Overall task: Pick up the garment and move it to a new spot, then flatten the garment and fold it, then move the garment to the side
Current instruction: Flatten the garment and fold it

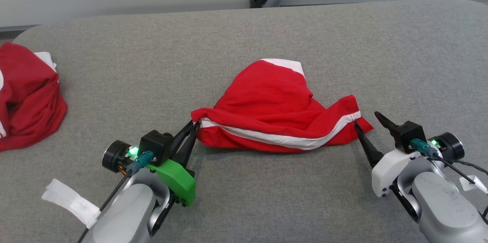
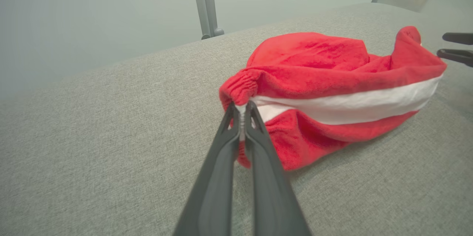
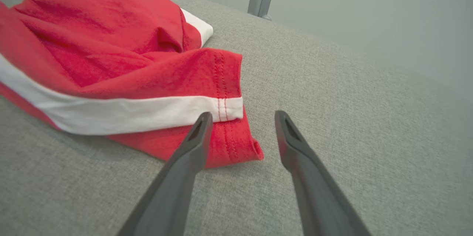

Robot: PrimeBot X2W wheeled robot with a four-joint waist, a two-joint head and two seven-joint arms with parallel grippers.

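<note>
I see another red heap (image 1: pixel 26 98) far left on the grey worktop (image 1: pixel 152 56). My left pincer (image 1: pixel 194 125) is clenched on the garment (image 1: pixel 274 109) mid-worktop; the right pincer (image 1: pixel 366 118) gapes wide, one finger at its hem.

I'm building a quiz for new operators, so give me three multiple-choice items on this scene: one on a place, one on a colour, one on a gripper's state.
1. Where does the other red garment lie on the grey table? A. far left B. far right C. at the far edge
2. What colour is the stripe on the red shorts? A. black B. white C. yellow
3. How is the left gripper? A. open above the shorts B. shut on the waistband C. shut on nothing
Key: 1 A, it sits at the head view's left edge; 2 B, a white band runs along the shorts; 3 B, it pinches the gathered waistband, while the right gripper stands open at the hem.
</note>
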